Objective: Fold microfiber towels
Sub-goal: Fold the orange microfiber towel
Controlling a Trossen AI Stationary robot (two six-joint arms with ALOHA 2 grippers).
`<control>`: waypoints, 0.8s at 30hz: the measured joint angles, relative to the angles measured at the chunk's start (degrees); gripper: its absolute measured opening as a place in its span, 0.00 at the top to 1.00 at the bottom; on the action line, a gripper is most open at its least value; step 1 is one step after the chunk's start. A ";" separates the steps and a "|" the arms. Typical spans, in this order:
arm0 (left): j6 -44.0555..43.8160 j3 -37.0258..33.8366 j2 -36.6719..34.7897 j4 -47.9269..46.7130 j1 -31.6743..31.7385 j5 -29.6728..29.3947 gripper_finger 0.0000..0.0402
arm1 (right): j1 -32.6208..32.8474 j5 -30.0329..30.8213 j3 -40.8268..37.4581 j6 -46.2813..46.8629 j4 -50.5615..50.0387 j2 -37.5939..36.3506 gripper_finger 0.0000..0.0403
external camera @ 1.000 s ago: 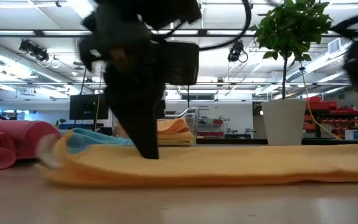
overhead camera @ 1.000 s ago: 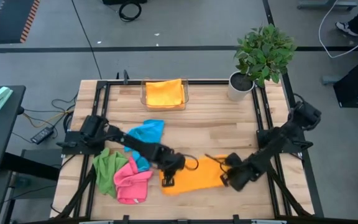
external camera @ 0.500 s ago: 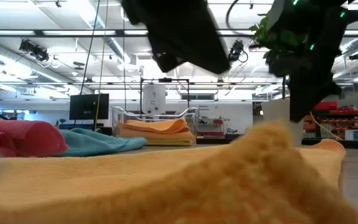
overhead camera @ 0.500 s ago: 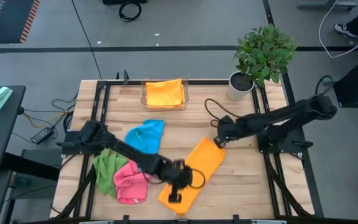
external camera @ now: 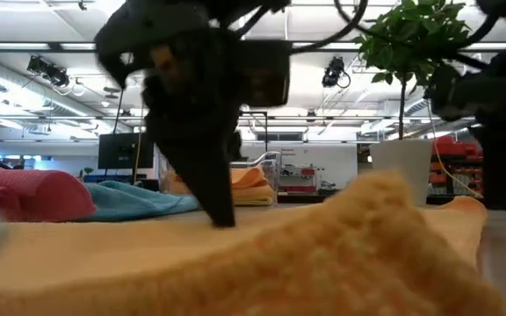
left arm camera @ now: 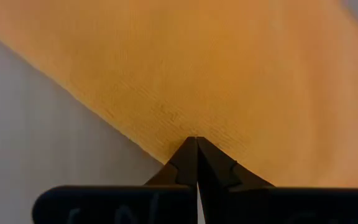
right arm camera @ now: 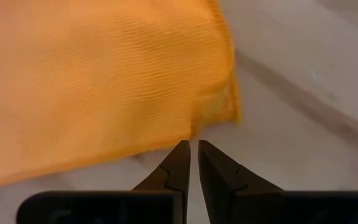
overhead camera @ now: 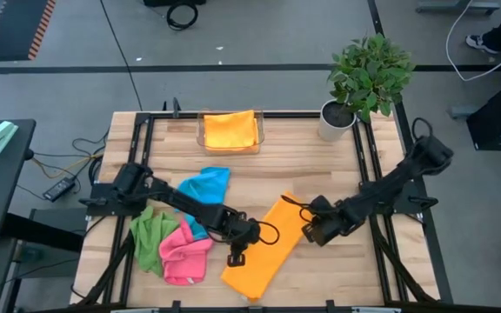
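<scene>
From above, an orange towel point(overhead camera: 266, 244) is lying diagonally across the front middle of the table point(overhead camera: 320, 165), between the two grippers. The left gripper point(overhead camera: 235, 258) is sitting at the towel's left edge with its jaws pressed together. The right gripper point(overhead camera: 307, 235) is sitting just beside the towel's right edge. A blue towel point(overhead camera: 205, 186), a green towel point(overhead camera: 151, 236) and a pink towel point(overhead camera: 186, 255) are lying bunched to the left of the left gripper, and a folded orange towel point(overhead camera: 230, 129) is resting in a clear tray point(overhead camera: 258, 142) at the far edge, near a potted plant point(overhead camera: 366, 71).

At table height, the orange towel point(external camera: 235, 263) is filling the foreground, and the left gripper point(external camera: 222, 218) is just over it.

Looking past the left wrist, the left gripper point(left arm camera: 196, 142) is meeting the orange towel point(left arm camera: 229, 68) at its edge, jaws together; whether cloth is pinched cannot be told.

Looking past the right wrist, the right gripper point(right arm camera: 194, 145) is standing with a narrow gap between its jaws, holding nothing, with the corner of the orange towel point(right arm camera: 104, 74) just ahead of the tips.
</scene>
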 joint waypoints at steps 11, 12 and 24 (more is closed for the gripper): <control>-7.12 -3.69 -0.20 7.85 -0.89 0.35 0.98 | -9.11 -0.39 -0.19 -11.57 1.75 1.66 0.90; -7.37 -3.71 -0.12 8.71 -0.81 0.32 0.98 | -10.66 -0.34 -0.54 -13.06 1.81 1.66 0.90; -10.14 -3.48 -1.66 16.32 4.83 -1.37 0.97 | -28.60 5.92 -2.92 -33.72 -1.90 -2.60 0.90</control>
